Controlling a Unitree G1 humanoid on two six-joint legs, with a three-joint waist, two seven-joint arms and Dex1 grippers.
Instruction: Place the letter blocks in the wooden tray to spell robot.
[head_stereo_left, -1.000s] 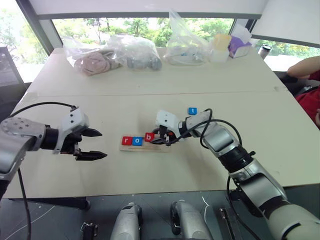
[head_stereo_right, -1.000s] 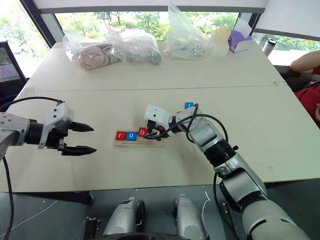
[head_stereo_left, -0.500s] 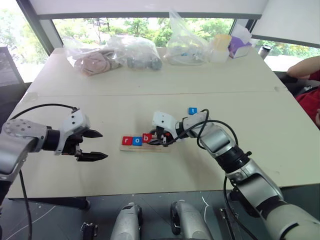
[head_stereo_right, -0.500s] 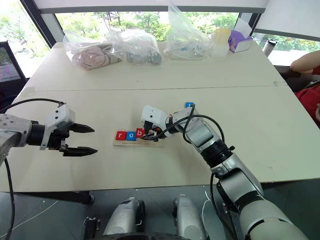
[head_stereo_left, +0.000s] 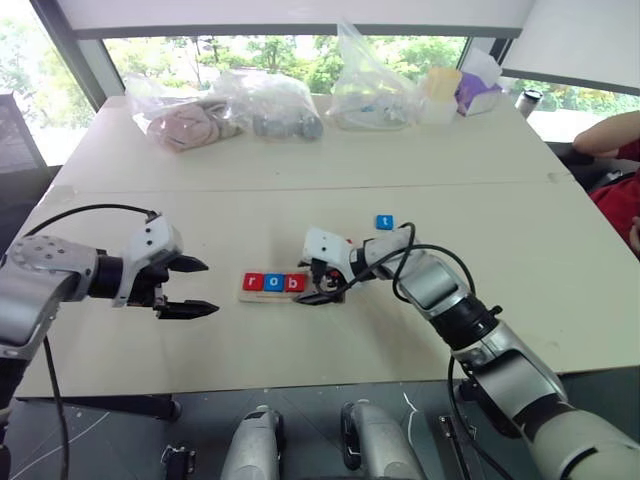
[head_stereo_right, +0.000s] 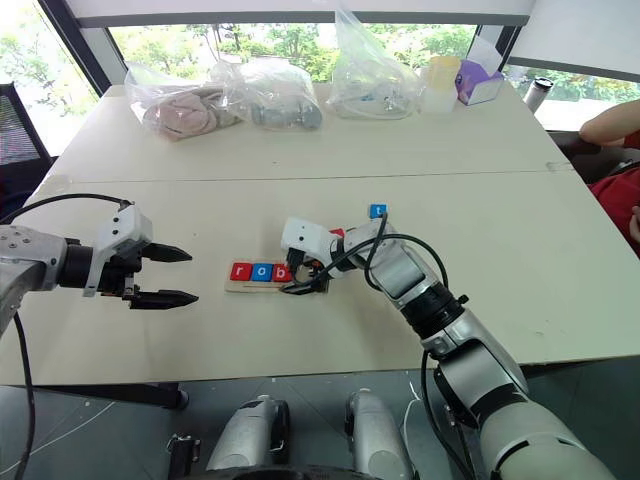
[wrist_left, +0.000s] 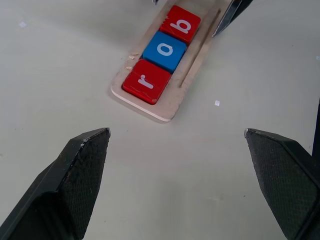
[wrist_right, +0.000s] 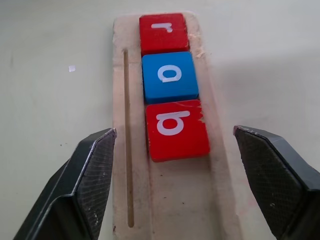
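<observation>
Red b block (wrist_right: 176, 129), just released, lies ahead of the now-spread right gripper (wrist_right: 175, 185), wooden tray (wrist_right: 220, 175) running lengthwise away from it.

Three square letter tiles sit side by side in a pale wooden tray (wrist_right: 172, 210). A red tile (wrist_right: 162, 32) carries a white lowercase "r". A blue tile (wrist_right: 169, 76) touching it carries a white "o". A red tile (wrist_right: 176, 129) next in line carries a white "b". Together they read "rob". Away from the tray, at about two o'clock from it on the table, a loose blue tile (head_stereo_left: 385, 222) shows a white "t".
</observation>
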